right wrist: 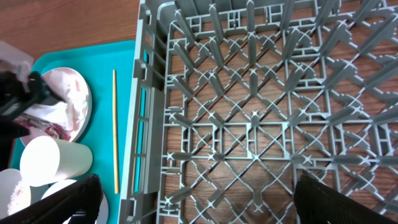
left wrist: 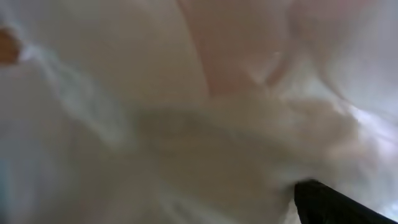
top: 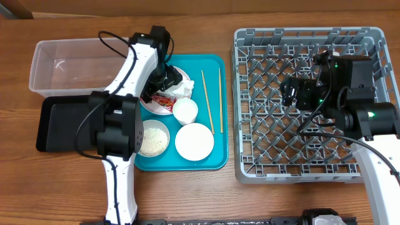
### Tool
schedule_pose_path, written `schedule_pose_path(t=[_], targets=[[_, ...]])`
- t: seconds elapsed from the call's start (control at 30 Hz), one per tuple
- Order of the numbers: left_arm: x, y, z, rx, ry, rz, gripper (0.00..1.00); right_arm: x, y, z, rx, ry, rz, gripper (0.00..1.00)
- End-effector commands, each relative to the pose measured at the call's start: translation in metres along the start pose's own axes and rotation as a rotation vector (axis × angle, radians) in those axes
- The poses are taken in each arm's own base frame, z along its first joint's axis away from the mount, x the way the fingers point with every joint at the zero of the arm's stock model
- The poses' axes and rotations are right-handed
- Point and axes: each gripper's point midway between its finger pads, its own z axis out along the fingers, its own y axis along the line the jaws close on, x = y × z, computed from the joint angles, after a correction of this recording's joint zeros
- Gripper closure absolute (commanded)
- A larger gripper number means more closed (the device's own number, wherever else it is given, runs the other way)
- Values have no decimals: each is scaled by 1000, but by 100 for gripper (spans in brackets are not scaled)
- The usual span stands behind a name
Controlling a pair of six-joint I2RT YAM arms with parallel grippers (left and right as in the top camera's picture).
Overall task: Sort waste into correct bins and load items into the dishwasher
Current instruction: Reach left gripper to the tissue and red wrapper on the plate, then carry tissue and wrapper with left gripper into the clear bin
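My left gripper (top: pixel 165 79) is down on the white round plate (top: pixel 150 103), at the crumpled white napkin (top: pixel 185 89) and the red-and-white wrapper (top: pixel 164 99). The left wrist view is filled with blurred white napkin (left wrist: pixel 205 124); only one dark finger (left wrist: pixel 329 202) shows, set wide. A small white cup (top: pixel 185 110), a bowl of rice (top: pixel 154 139), an empty bowl (top: pixel 194 141) and two chopsticks (top: pixel 207 100) lie on the teal tray (top: pixel 215 69). My right gripper (right wrist: pixel 196 199) hangs open and empty over the grey dish rack (top: pixel 306 162).
The clear tub (top: pixel 72 62) stands at the back left with the black tray (top: pixel 59 125) in front of it. The right wrist view shows the rack's wall (right wrist: pixel 146 124), one chopstick (right wrist: pixel 115 130), the cup (right wrist: pixel 55 163) and the plate (right wrist: pixel 78 93).
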Motion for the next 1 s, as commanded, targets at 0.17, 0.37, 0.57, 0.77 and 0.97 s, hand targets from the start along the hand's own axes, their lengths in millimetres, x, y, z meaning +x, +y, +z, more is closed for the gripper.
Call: schedule_pose_path(t=[0.17, 0.37, 0.57, 0.77, 0.97], targets=[[-11, -2, 18, -30, -31, -22, 59, -9, 4, -6, -13, -25, -3, 0], [-13, -19, 9, 47, -22, 120, 96, -9, 4, -6, -13, -25, -3, 0], [-24, -27, -79, 128, -52, 203, 96, -9, 4, -6, -14, -25, -3, 0], [-65, 11, -171, 228, -177, 86, 96, -9, 4, -6, -14, -26, -3, 0], [-120, 82, -160, 201, -166, -259, 96, -11, 4, -6, -16, -35, -5, 0]])
